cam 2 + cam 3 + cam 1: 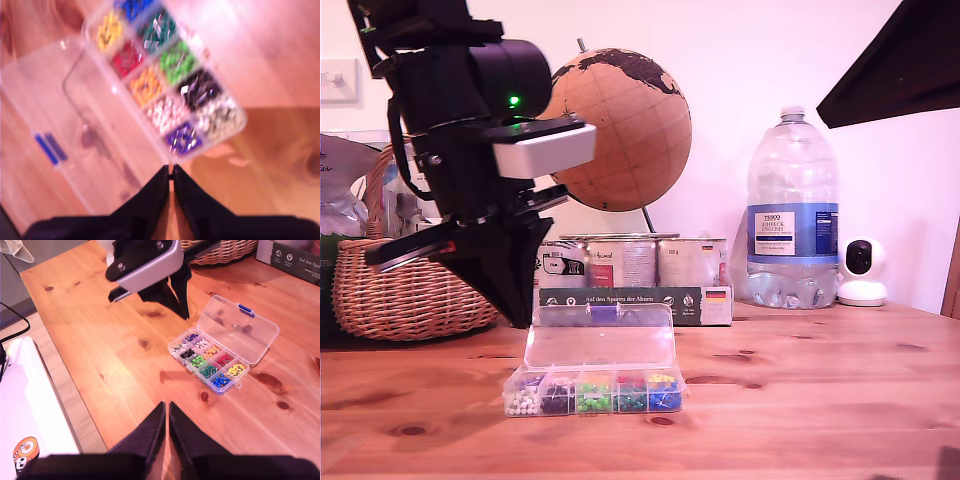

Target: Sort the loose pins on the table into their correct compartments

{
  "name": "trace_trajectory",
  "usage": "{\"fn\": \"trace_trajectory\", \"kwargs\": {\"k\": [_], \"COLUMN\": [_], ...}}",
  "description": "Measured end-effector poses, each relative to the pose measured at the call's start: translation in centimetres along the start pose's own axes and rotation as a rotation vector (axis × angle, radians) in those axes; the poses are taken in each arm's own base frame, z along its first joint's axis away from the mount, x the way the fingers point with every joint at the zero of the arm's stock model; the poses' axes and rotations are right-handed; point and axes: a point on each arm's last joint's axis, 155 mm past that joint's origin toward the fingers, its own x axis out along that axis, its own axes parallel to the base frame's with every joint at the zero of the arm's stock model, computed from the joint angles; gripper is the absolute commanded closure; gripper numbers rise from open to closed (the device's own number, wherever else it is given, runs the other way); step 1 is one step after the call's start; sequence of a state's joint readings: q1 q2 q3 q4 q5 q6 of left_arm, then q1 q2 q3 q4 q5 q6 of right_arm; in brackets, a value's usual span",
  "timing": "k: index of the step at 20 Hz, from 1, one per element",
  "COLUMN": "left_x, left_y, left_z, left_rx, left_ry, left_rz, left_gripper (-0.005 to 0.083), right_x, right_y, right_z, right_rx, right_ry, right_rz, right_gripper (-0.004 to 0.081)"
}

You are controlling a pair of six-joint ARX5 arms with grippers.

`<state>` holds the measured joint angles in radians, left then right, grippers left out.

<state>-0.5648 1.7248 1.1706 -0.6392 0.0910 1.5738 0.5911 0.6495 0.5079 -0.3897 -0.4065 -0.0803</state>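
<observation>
The clear plastic box lies on the table [820,400] with its lid [600,345] open. Its compartments [595,393] [165,75] [207,362] hold sorted coloured pins. No loose pins can be made out on the wood; small dark spots there look like knots. My first gripper [520,315] [171,175] [185,315] points down, shut, hovering by the end of the box at the exterior view's left, near the purple and white cells. The blur hides whether anything sits between its tips. My second gripper [166,410] is shut, high above the table and well away from the box.
Behind the box stand a green carton [635,305], tins [630,262], a globe [615,130], a water bottle [792,210] and a small white camera [861,272]. A wicker basket [410,290] sits at the exterior view's left. A dark shape [910,60] fills that view's upper right corner.
</observation>
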Motion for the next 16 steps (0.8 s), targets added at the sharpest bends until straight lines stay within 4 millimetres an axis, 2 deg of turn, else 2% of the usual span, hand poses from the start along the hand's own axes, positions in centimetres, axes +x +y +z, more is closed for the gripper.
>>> {"fn": "trace_trajectory", "kwargs": {"k": [6,16], "left_x": [1.3,1.7], "left_y": [0.2,0.0], "left_z": [0.0,0.2], "left_rx": [0.017,0.021], "left_ry": [-0.001,-0.013], "left_rz": [0.000,-0.011], "left_gripper": [0.0796,0.0796], "right_x": [0.0,0.0], "right_y": [0.0,0.0], "right_z": [0.0,0.0], "right_rx": [0.000,0.000], "right_ry": [0.000,0.000], "right_rz": [0.000,0.000], "right_gripper": [0.0783,0.0783]}}
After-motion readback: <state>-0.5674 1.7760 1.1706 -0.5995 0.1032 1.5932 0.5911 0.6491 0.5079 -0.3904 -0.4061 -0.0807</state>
